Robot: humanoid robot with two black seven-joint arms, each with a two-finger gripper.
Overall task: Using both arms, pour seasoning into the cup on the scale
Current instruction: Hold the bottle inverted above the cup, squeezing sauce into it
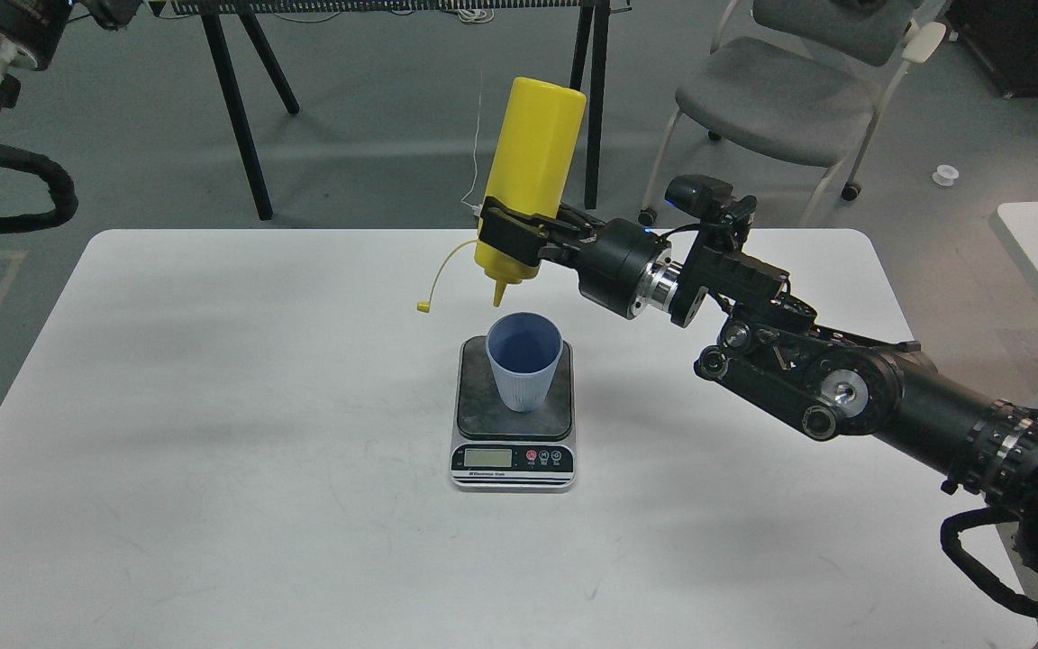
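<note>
Your right pincer [512, 236] is clamped on the seasoning [532, 171], a smooth yellow plastic cylinder held inverted, cone nozzle just above the cup [525, 359]. Its cap dangles on a thin tether. The ribbed, tapered light blue cup sits on the scale [514, 424], on the white table [213, 433]. Your left arm is cut off at the frame edge, pincer out of sight.

The yellow squeeze bottle [532, 171] hangs inverted just above centre frame, tilted slightly, its cone nozzle pointing down right above the cup's rim. Its thin tethered cap [424, 306] dangles off to the left. The light blue ribbed cup [524, 361] stands upright on the dark grey plate of the kitchen scale [514, 424], centre frame, display facing the lower edge.
</note>
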